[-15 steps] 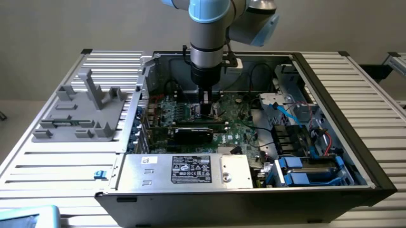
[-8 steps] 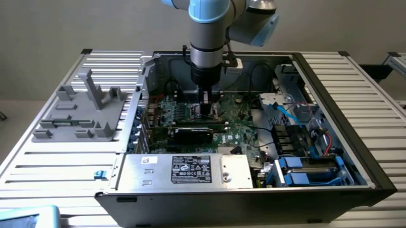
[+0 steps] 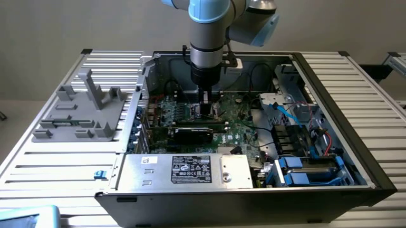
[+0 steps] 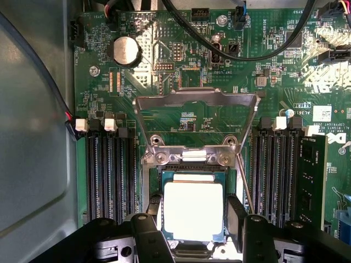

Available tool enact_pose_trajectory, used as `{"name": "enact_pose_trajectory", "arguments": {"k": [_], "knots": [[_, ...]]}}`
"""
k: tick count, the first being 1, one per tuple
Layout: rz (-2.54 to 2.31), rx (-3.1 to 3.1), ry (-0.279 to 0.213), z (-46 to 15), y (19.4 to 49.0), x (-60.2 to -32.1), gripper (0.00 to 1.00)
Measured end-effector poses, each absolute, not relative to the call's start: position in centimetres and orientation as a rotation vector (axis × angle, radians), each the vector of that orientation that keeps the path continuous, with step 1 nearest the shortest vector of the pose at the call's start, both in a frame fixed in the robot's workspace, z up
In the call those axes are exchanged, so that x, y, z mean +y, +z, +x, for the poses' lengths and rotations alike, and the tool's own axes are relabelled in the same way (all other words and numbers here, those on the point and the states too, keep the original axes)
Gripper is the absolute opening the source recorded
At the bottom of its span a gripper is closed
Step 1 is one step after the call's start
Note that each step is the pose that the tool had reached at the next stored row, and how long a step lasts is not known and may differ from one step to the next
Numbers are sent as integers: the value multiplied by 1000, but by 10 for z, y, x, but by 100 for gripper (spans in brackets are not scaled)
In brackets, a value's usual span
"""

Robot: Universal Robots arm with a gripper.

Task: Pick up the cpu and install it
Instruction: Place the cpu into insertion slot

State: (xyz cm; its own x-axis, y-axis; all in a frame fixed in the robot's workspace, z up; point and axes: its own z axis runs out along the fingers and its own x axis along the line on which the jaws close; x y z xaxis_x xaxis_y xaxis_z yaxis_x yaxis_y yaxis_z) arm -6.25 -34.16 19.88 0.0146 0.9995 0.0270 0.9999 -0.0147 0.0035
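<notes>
Cpu in the tool's tight two-sided grip, directly over the open socket.

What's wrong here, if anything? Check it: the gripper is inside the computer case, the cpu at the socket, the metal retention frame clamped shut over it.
The wrist view shows the metal retention frame swung open, clear of the cpu, not clamped over it. The rest holds: gripper inside the computer case, cpu at the socket.
</notes>
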Motion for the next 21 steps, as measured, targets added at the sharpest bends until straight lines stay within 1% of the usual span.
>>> {"name": "enact_pose_trajectory", "arguments": {"k": [21], "knots": [[-2216, -2204, -35, -62, 199, -342, 55]]}}
